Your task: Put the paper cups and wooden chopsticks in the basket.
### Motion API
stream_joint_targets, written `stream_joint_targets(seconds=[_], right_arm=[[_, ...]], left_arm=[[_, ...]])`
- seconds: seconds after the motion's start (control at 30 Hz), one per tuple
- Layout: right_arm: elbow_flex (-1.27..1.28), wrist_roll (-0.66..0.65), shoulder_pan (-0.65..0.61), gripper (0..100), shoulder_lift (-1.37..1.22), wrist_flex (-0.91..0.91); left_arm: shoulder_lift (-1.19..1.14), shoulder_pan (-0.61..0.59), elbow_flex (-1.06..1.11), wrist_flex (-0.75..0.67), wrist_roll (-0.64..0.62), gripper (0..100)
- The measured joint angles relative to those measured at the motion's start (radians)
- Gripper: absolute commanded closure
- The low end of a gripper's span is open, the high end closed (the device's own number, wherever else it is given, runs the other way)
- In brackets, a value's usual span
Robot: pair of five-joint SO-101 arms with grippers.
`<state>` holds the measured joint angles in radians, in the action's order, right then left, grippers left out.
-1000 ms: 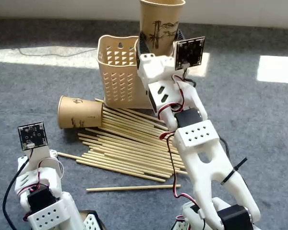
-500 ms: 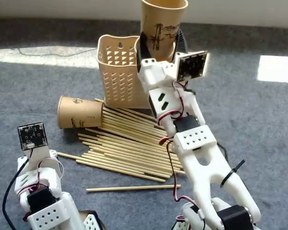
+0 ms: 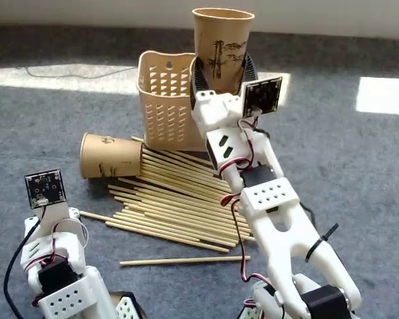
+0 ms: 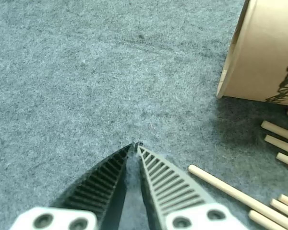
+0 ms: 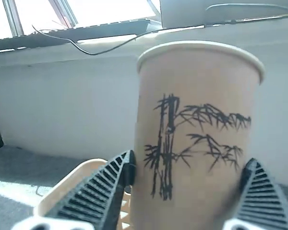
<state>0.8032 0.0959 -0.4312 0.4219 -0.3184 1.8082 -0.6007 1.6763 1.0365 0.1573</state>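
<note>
My right gripper (image 3: 223, 70) is shut on an upright paper cup (image 3: 222, 46) with a bamboo print, held beside the cream slotted basket (image 3: 163, 100), just above its rim. In the right wrist view the cup (image 5: 197, 124) stands between the black fingers (image 5: 103, 189), with the basket rim (image 5: 69, 189) below. A second paper cup (image 3: 110, 155) lies on its side left of a pile of wooden chopsticks (image 3: 179, 203). My left gripper (image 4: 136, 146) is shut, empty, tips on the carpet near that lying cup (image 4: 266, 57) and some chopsticks (image 4: 230, 189).
One chopstick (image 3: 185, 260) lies apart in front of the pile. A thin cable (image 3: 60, 73) runs across the grey carpet behind the basket. Open carpet stretches to the right of the right arm.
The right arm has shifted the held cup slightly left and lower, nearer the basket's opening. The left arm has not moved.
</note>
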Motion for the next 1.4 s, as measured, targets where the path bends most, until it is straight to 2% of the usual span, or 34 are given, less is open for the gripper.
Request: stream_joint_targets(seconds=[0.47, 0.63, 0.7, 0.87, 0.93, 1.23, 1.4], right_arm=[[-0.041, 0.0, -0.002, 67.3, 0.083, 0.075], [-0.041, 0.0, -0.002, 68.0, 0.172, 0.216], [-0.041, 0.0, -0.002, 73.0, 0.199, 0.275], [-0.041, 0.0, -0.002, 95.0, 0.232, 0.322], [-0.041, 0.0, 0.005, 99.1, 0.233, 0.322], [-0.041, 0.0, 0.018, 99.5, 0.222, 0.322], [-0.041, 0.0, 0.058, 99.5, 0.103, 0.267]], left_arm=[[0.0, 0.0, 0.0, 0.0, 0.0, 98], [0.0, 0.0, 0.0, 0.0, 0.0, 98], [0.0, 0.0, 0.0, 0.0, 0.0, 98], [0.0, 0.0, 0.0, 0.0, 0.0, 98], [0.0, 0.0, 0.0, 0.0, 0.0, 98], [0.0, 0.0, 0.0, 0.0, 0.0, 98], [0.0, 0.0, 0.0, 0.0, 0.0, 98]])
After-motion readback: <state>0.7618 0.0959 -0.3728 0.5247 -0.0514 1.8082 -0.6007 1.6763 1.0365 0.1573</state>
